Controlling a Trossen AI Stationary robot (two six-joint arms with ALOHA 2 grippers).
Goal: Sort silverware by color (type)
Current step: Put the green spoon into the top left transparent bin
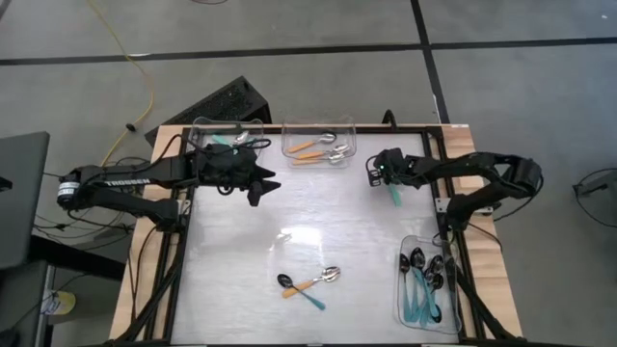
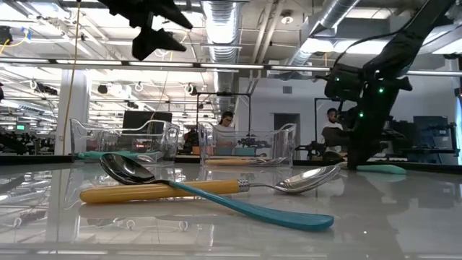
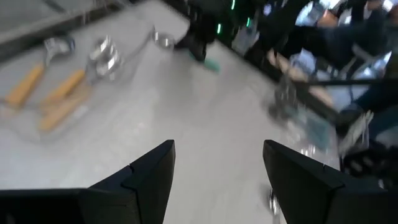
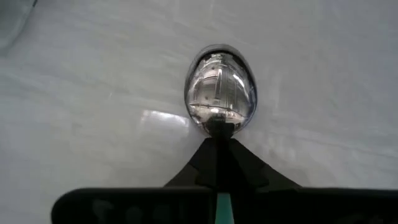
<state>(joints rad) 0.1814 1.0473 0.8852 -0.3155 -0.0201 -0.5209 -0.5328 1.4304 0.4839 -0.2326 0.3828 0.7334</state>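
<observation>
where the right gripper (image 1: 392,185) reaches over the table's far right part, it is clamped on a silver-bowled spoon with a teal handle (image 1: 394,193), the fingers pinched together just behind the shiny bowl (image 4: 221,90) (the wrist camera shows the bowl sticking out past the fingertips above the white table (image 1: 241,280)). in the low view this spoon's teal handle end (image 2: 381,169) shows near the tabletop under the arm.

two more spoons lie crossed near the table's front middle: a black-bowled spoon with a teal handle (image 1: 301,291) and a silver-bowled spoon with an orange handle (image 1: 313,280), touching where they cross.

a clear bin at the front right (image 1: 404,306) holds several black-bowled spoons with teal handles (image 1: 424,280). at the far edge, a middle bin (image 1: 351,130) holds silver-bowled spoons with orange handles (image 1: 318,148), and just left of it another bin (image 1: 199,126) holds at least one spoon with a teal handle (image 1: 225,141), its bowl hard to make out.

the left gripper (image 1: 260,188) hangs over the table near that far left bin, its two fingers (image 3: 149,171) spread wide and holding nothing.

people show in the room beyond the table in the low view (image 2: 227,130).
</observation>
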